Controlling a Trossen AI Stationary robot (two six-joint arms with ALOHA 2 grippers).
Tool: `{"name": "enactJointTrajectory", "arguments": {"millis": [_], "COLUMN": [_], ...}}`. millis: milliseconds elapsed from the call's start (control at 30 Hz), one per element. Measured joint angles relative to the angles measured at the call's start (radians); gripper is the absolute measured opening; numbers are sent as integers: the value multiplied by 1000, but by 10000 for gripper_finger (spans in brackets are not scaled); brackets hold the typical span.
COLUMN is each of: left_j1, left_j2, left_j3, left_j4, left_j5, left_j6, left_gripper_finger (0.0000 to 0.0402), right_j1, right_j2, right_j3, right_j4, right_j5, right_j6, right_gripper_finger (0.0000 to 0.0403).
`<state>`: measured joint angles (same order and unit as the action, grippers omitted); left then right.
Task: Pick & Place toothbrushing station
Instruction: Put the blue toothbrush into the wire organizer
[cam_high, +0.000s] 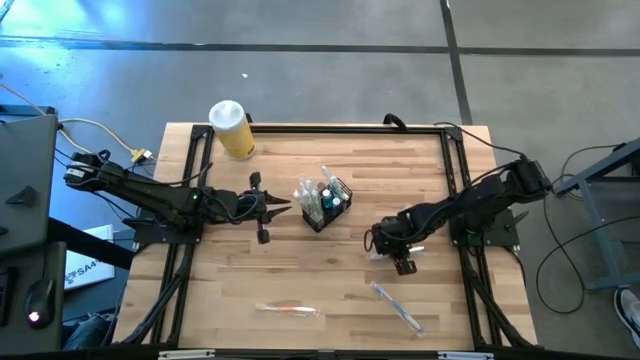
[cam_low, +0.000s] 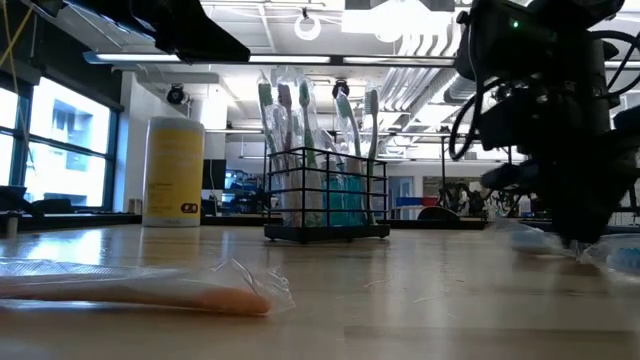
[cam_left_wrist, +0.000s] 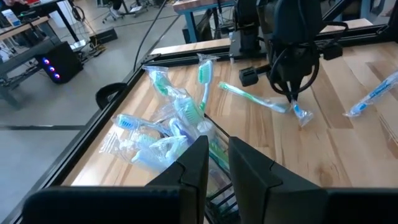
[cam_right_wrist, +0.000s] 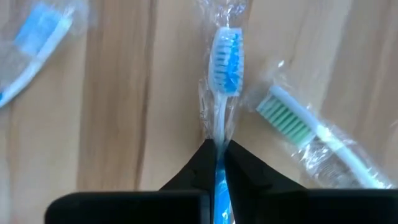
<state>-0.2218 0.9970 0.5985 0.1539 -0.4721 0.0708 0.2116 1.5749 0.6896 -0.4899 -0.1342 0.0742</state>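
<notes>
Wrapped orange toothbrush foreground | right pincer grips blue toothbrush

Yellow jar at the table's far edge, wrapped orange toothbrush near the front.

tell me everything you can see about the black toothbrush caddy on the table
The toothbrushing station is a small black wire caddy with slatted sides, standing upright on the wooden table near its middle. Several wrapped toothbrushes stand in it, heads up, green and blue. The left gripper is just beside it, not touching; the right gripper is farther off.
</notes>
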Motion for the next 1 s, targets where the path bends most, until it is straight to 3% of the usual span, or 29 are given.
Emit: {"name": "enactJointTrajectory", "arguments": {"millis": [133,400,600,800,1000], "left_j1": [0,0,0,0,-1], "left_j2": [0,0,0,0,0], "left_j3": [0,0,0,0,0], "left_j4": [-1,-33,-51,-55,-100], "left_j5": [0,2,19,20,20], "left_j6": [0,0,-7,-36,-54], "left_gripper_finger": [58,58,58,58,58], "right_j1": [14,40,64,62,26], "right_j2": [1,5,-8,-123,-328], "right_j3": [28,159,284,329,307], "right_j4": [16,-25,-156,-168,-168], "right_j5": [67,104,233,386,504], "right_j6": [-25,-52,-62,-75,-36], "right_gripper_finger": [17,16,16,16,16]}}
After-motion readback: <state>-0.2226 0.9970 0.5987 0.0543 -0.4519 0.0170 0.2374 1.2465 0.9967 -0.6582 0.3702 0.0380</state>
